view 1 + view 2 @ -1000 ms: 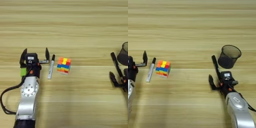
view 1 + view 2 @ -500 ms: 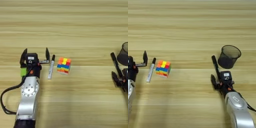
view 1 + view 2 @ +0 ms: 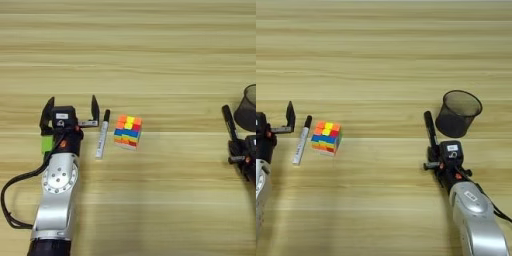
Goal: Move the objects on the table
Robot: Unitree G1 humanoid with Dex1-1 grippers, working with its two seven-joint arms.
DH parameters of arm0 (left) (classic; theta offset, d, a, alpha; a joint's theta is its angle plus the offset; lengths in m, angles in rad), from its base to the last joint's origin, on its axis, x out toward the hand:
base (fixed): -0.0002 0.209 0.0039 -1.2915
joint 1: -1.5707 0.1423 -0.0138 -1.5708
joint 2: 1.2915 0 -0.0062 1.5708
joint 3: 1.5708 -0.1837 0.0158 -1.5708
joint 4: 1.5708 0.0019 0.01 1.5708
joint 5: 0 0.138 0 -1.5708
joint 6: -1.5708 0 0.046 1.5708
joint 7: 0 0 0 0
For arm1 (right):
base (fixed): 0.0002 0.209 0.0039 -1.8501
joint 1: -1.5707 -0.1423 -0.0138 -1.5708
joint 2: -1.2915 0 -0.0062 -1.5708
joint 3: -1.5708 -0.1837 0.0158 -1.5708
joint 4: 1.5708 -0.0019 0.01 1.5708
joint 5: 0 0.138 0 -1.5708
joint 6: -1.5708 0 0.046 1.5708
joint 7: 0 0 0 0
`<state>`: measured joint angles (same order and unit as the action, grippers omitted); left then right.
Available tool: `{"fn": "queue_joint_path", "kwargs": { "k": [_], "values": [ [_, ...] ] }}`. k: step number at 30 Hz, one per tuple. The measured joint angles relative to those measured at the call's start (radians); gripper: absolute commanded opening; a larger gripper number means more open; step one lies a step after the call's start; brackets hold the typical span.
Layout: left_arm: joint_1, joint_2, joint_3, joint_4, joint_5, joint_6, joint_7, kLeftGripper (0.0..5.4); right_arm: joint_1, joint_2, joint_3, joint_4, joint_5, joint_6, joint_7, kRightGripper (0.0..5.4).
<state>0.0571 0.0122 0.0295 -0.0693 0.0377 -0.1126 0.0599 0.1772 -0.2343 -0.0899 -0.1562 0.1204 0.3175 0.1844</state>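
A multicoloured puzzle cube (image 3: 128, 132) sits left of the table's middle. Just left of it lies a white black-capped marker (image 3: 102, 135), cap pointing away from me. My left gripper (image 3: 71, 108) stands open right beside that marker, its right finger well above the table, left of the cap, with nothing between the fingers. On the right, a dark translucent round cup (image 3: 457, 113) stands upright. A slim black marker (image 3: 430, 130) lies left of the cup, its near end at my right gripper (image 3: 442, 156).
The table (image 3: 381, 55) of light tan planks stretches bare across the far half. A black cable (image 3: 12, 200) loops out from the left arm near the front left.
The right gripper's left side has drawn in a lot toward the black marker's near end. The left arm, cube, white marker and cup have not moved.
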Motion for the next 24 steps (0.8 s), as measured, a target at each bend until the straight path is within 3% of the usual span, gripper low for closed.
{"fn": "queue_joint_path", "kwargs": {
  "k": [12, 24],
  "values": [
    [0.0, 0.0, 0.0, 0.0, 0.0, 0.0, 0.0, 5.4, 0.01, 0.023, 0.03, -0.023, 0.001, 0.007, 0.0, 0.83],
    [0.0, -0.001, -0.002, 0.0, 0.0, 0.001, 0.001, 5.4, 0.031, 0.076, 0.155, -0.06, -0.013, 0.011, 0.004, 0.83]
  ]
}}
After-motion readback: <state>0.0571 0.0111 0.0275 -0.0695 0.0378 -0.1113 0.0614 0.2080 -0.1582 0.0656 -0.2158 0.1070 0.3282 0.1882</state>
